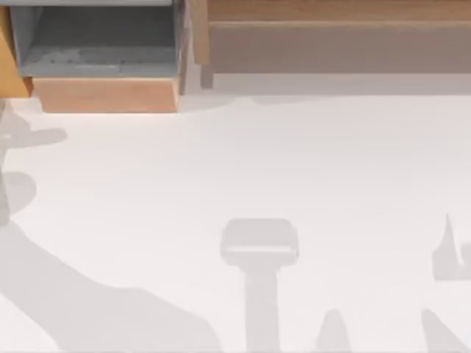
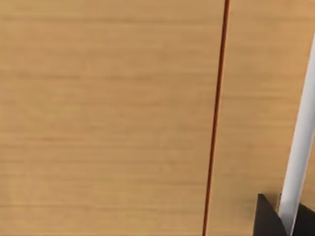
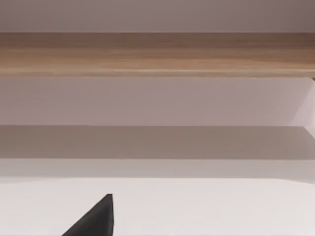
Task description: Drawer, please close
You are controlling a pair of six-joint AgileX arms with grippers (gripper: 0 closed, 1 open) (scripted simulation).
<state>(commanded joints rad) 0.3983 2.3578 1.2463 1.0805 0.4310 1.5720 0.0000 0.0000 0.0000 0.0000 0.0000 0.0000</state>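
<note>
The drawer (image 1: 103,94) stands at the table's back left, pulled out toward the front. Its grey inside (image 1: 96,37) lies bare and holds nothing, and its light tan front panel faces the open table. In the left wrist view, a dark part of my left gripper (image 2: 268,219) sits very close to a tan wood surface (image 2: 108,118) with a thin dark red seam (image 2: 216,118). I cannot tell which piece of wood that is. A dark part of my right gripper (image 3: 96,219) hangs over the white table, facing the long wooden unit (image 3: 157,54).
The long wooden unit (image 1: 331,37) with a brown recessed face runs along the back right. An orange-tan wood piece (image 1: 9,66) flanks the drawer's left. The white table (image 1: 235,169) carries arm shadows at the left and front.
</note>
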